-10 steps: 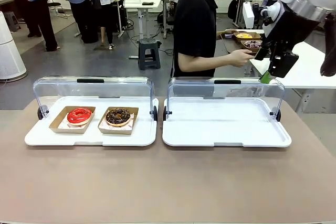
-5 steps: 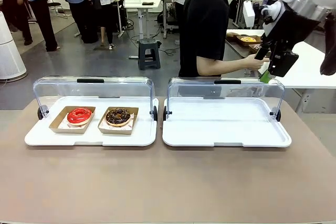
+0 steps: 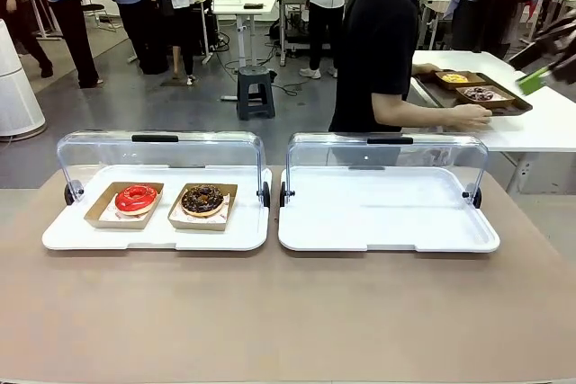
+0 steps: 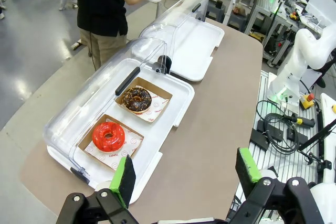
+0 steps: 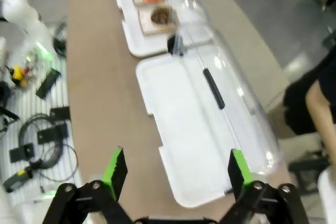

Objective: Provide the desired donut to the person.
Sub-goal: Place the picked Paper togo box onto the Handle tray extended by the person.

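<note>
A red-glazed donut (image 3: pixel 136 197) and a chocolate donut (image 3: pixel 202 199) sit in paper boxes on the left white tray (image 3: pixel 153 236), under its raised clear lid. The person (image 3: pixel 382 42) in black stands beyond the table, turned to a side table, with a hand on a brown tray of donuts (image 3: pixel 472 92). My left gripper (image 4: pixel 186 171) hangs open and empty, high above the table's end, with the red donut (image 4: pixel 108 136) and chocolate donut (image 4: pixel 137 99) below. My right gripper (image 5: pixel 176 169) is open and empty above the right tray (image 5: pixel 194 124); it (image 3: pixel 551 74) shows at the far right edge.
The right white tray (image 3: pixel 387 231) has nothing on it and its clear lid (image 3: pixel 387 146) is raised. A white side table (image 3: pixel 531 123) stands behind at the right. Other people and a stool (image 3: pixel 256 87) are farther back. Bare brown tabletop (image 3: pixel 288 312) lies nearest me.
My right arm has swung from the upper right to the picture's right edge. The person has stepped right and set the brown tray of donuts on the side table.
</note>
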`<state>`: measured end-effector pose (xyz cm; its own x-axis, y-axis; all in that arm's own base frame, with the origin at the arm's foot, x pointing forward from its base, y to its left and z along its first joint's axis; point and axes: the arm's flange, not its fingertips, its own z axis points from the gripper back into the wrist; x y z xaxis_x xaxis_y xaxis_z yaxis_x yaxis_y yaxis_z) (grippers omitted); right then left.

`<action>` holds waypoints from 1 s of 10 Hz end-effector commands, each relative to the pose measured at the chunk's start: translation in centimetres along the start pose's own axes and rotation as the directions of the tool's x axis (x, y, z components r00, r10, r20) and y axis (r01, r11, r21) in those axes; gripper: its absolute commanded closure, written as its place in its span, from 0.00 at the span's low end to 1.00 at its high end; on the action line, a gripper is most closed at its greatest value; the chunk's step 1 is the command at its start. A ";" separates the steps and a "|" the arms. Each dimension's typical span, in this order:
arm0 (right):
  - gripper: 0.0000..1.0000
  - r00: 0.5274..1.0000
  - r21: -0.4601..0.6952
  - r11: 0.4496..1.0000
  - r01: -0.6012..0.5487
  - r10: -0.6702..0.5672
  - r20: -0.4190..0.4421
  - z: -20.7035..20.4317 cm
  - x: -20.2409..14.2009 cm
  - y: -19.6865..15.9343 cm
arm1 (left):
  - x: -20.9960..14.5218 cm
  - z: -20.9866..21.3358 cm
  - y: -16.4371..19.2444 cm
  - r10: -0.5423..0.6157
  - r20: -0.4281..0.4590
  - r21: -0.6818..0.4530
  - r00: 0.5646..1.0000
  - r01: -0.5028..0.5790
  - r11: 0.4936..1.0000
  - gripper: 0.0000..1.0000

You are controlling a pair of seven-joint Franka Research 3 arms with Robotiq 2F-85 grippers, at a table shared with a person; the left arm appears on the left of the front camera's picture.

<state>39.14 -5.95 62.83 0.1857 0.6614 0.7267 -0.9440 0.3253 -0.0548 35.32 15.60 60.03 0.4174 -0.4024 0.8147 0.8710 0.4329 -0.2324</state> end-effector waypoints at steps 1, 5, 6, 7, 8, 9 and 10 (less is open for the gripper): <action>0.00 0.984 0.133 0.991 0.014 -0.038 0.174 2.4 -3.0 -0.5 | -0.1 0.1 -0.1 -0.011 -0.002 -0.006 1.000 0.011 1.000 0.00; 0.00 0.975 0.106 0.994 -0.009 -0.015 0.223 4.0 -9.6 0.0 | -0.1 0.1 -0.1 -0.011 -0.002 -0.006 1.000 0.011 1.000 0.00; 0.00 0.967 0.109 0.994 -0.031 0.002 0.253 3.9 -10.7 -0.2 | -0.1 0.1 -0.1 -0.011 -0.002 -0.006 1.000 0.011 1.000 0.00; 0.00 0.961 0.125 0.991 -0.037 0.001 0.277 3.8 -11.5 -0.5 | -0.1 0.1 -0.1 -0.011 -0.002 -0.006 1.000 0.011 1.000 0.00; 0.00 0.955 0.143 0.989 -0.040 -0.004 0.296 3.8 -11.8 -0.7 | -0.1 0.1 -0.1 -0.011 -0.002 -0.006 1.000 0.011 1.000 0.00; 0.00 0.958 0.165 0.985 -0.046 -0.003 0.288 3.8 -11.6 -0.7 | -0.1 0.1 -0.1 -0.011 -0.002 -0.006 1.000 0.011 1.000 0.00; 0.00 0.959 0.196 0.978 -0.073 0.015 0.284 3.8 -10.9 -0.7 | -0.1 0.1 -0.1 -0.011 -0.002 -0.006 1.000 0.011 1.000 0.00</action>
<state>36.48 -16.10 56.66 0.1130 0.4510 0.8854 -0.9829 0.1810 0.0333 35.33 15.58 60.03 0.4173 -0.4027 0.8146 0.8711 0.4326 -0.2324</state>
